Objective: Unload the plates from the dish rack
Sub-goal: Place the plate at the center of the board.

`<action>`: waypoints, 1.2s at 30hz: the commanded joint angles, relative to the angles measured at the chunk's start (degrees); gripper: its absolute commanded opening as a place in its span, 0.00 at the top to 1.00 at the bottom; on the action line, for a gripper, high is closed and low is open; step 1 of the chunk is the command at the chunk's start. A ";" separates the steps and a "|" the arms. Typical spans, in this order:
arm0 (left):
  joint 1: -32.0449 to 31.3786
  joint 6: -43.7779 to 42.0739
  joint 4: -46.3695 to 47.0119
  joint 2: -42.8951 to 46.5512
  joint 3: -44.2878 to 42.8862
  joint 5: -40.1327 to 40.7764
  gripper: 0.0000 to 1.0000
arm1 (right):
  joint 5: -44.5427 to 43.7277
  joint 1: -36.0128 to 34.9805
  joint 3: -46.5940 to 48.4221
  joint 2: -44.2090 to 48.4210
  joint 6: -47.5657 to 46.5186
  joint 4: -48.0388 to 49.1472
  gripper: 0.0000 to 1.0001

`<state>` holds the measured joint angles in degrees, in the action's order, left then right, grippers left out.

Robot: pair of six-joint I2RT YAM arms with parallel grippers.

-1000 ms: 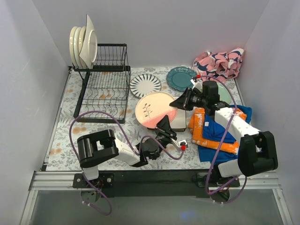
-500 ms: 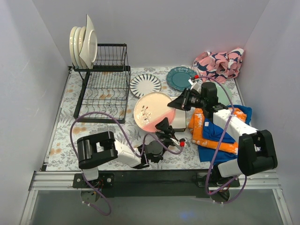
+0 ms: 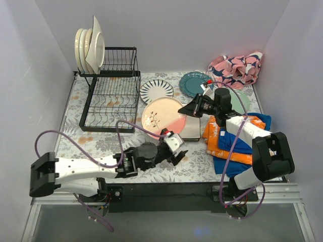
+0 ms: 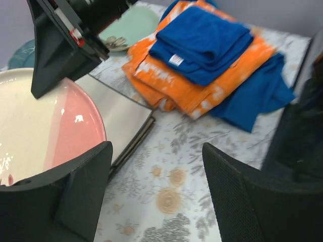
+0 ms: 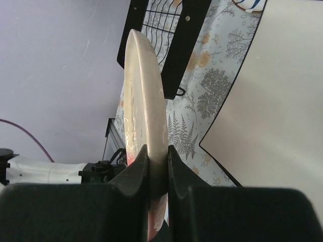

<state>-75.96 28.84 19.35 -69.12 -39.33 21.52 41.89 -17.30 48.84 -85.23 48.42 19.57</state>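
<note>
Plates (image 3: 90,46) of a cream colour are seen standing upright in the top tier of the dish rack (image 3: 112,96), so the unloading is judged to be partly done. A striped plate (image 3: 156,91), a teal plate (image 3: 195,83) and a stack of square plates (image 3: 193,130) are already laid out on the counter (image 3: 75,146).

The step in hand is judged to be the setting down of a pink-and-cream plate (image 3: 162,117). It is held tilted, between the rack and the orange and blue cloth (image 3: 229,141), with its right side over the square stack. Whether its lower edge touches the counter cannot be told.

The right fingers (image 5: 132,177) are clamped on the rim of this plate, one on each face, as is shown edge-on in the right wrist view. The left fingers (image 4: 81,194) are spread wide and nothing is held between them. They are placed just beside the near edge of the plate, apart from it.

For the next move, it is judged that the plate must be lowered until it lies flat. The right fingers are to be parted only once it is supported. A slip off the square stack is to be guarded against.
</note>
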 commanded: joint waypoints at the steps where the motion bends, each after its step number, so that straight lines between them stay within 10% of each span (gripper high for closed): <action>1: 3.71 19.48 -17.84 11.87 -6.53 -11.57 0.27 | 1.98 -4.14 -0.93 1.38 0.80 8.11 0.99; 19: 8.11 25.04 -28.85 34.67 -10.59 -8.69 0.26 | -16.22 -29.79 -5.78 -1.51 1.40 9.16 0.99; 36: 8.11 23.54 -27.88 37.75 -7.60 -7.81 0.26 | -22.11 -34.03 -3.58 -12.06 7.39 16.99 0.99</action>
<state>-68.03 53.15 -8.27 -31.81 -47.68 12.88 22.17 -51.18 42.39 -97.41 53.93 28.73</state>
